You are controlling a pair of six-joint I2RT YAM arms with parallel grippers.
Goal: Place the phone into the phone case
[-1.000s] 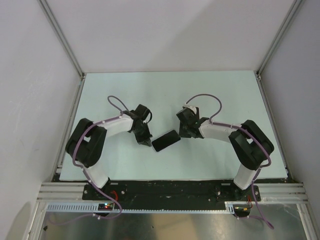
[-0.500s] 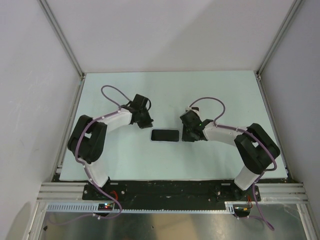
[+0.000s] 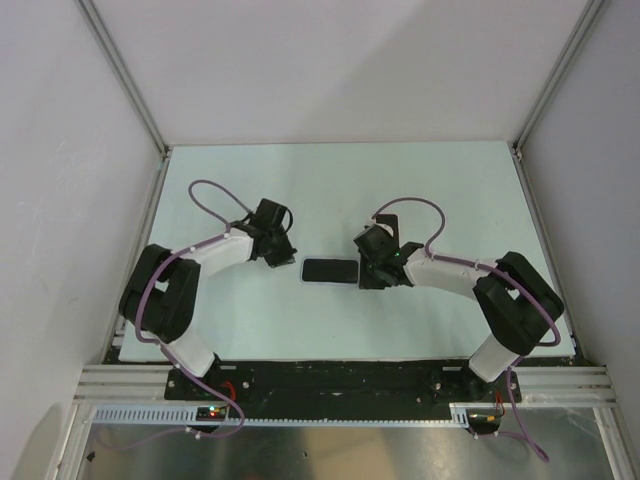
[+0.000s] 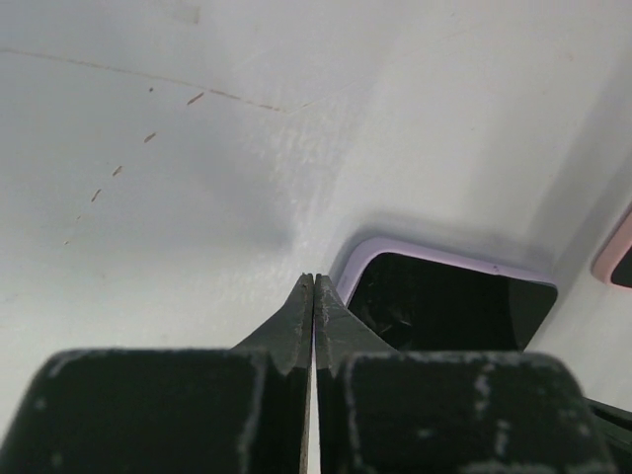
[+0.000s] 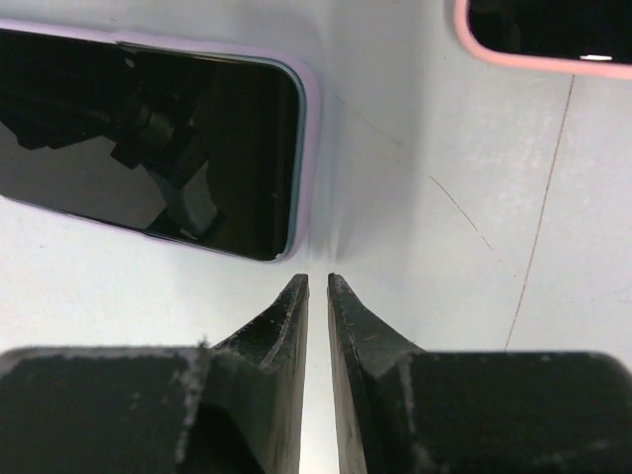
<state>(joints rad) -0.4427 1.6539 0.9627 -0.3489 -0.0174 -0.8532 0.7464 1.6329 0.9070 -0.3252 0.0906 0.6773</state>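
The black phone [image 3: 331,271] lies flat and level on the table between my two grippers. In the wrist views its dark screen [image 5: 148,148] sits inside a lilac case rim [image 5: 309,148], with the rim around the visible corner; it also shows in the left wrist view [image 4: 449,306]. My left gripper [image 3: 283,257] is shut and empty just left of the phone's left end, with its tips [image 4: 314,278] beside the case corner. My right gripper [image 3: 368,275] is at the phone's right end, its jaws [image 5: 318,278] drawn almost together with nothing between them.
A pink-rimmed dark shape shows at the top right of the right wrist view [image 5: 543,39] and at the right edge of the left wrist view [image 4: 617,259]; it shows partly hidden by my right gripper in the top view. White walls enclose the pale table [image 3: 340,190].
The phone has turned from a diagonal to lying level, and has since stayed still. My left gripper has drawn back to the left of it. My right gripper stays at its right end.
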